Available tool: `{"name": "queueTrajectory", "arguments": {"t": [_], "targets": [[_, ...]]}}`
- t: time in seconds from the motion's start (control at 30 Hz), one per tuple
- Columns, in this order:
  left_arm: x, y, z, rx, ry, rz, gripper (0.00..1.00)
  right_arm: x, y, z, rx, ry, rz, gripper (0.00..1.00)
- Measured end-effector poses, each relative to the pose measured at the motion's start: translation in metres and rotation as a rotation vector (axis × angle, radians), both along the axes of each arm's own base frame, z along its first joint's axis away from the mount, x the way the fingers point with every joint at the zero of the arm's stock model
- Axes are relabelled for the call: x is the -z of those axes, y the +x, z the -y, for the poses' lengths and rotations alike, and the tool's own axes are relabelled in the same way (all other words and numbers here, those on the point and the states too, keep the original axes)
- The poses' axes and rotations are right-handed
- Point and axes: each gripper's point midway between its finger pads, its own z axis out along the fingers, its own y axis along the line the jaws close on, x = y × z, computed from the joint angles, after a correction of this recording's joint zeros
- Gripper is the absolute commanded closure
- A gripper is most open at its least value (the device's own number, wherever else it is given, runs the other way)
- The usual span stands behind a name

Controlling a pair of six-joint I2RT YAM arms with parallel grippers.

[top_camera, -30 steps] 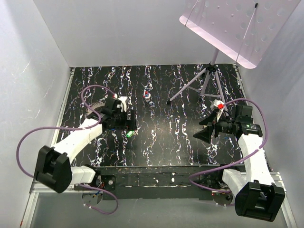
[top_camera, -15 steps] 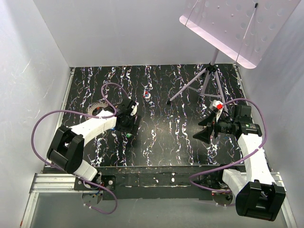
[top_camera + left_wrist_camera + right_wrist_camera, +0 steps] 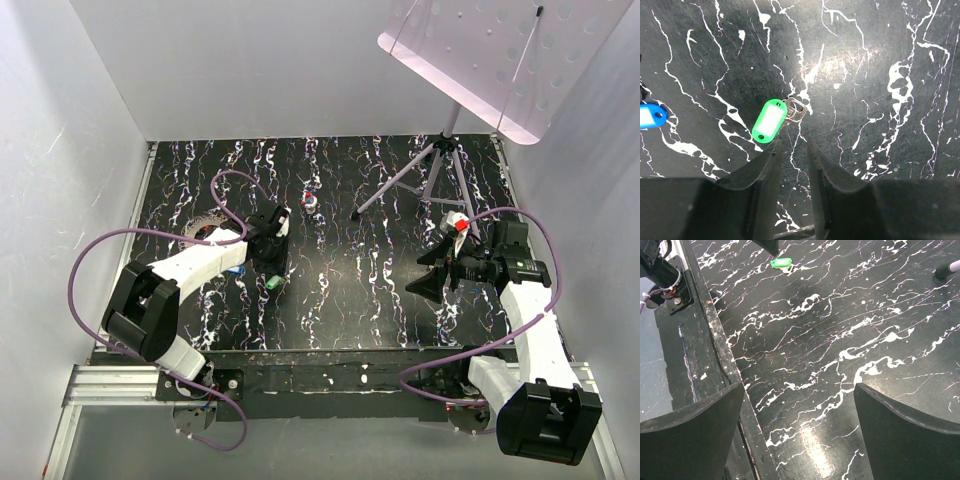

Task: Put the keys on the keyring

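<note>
Seeing green key [image 3: 769,120] lying diagonally, blade up-right; we're hovering left gripper [image 3: 792,147] just beside it, jaws slightly apart, empty.

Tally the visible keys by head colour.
Green key: 1
Blue key: 1
Red key: 1
Total: 3

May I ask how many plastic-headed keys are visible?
3: a green-headed key ahead of the left end effector, a blue-headed one at the left wrist view's left edge, a red-headed one beside the left arm. Others may be hidden.
</note>
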Motion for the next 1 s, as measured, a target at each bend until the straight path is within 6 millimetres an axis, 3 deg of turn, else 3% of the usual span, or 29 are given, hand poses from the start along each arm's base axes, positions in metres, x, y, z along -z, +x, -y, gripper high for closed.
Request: {"name": "queueTrajectory", "arguments": {"t": [0.33,0.67,1.0], "targets": [[0.006,0.0,0.0,-0.03,-0.006,-0.006,0.7,0.0,-0.001,-0.001,-0.007,-0.002,0.004,0.0],[0.028,-0.003,-0.003,-0.026,0.04,-0.061,0.7,0.0,-0.001,-0.001,-0.009,-0.003,0.006,0.0],[0.028,-0.001,-0.001,-0.033,0.033,-0.056,0.71,0.0,-0.001,-0.001,-0.01,-0.003,0.006,0.0]]}}
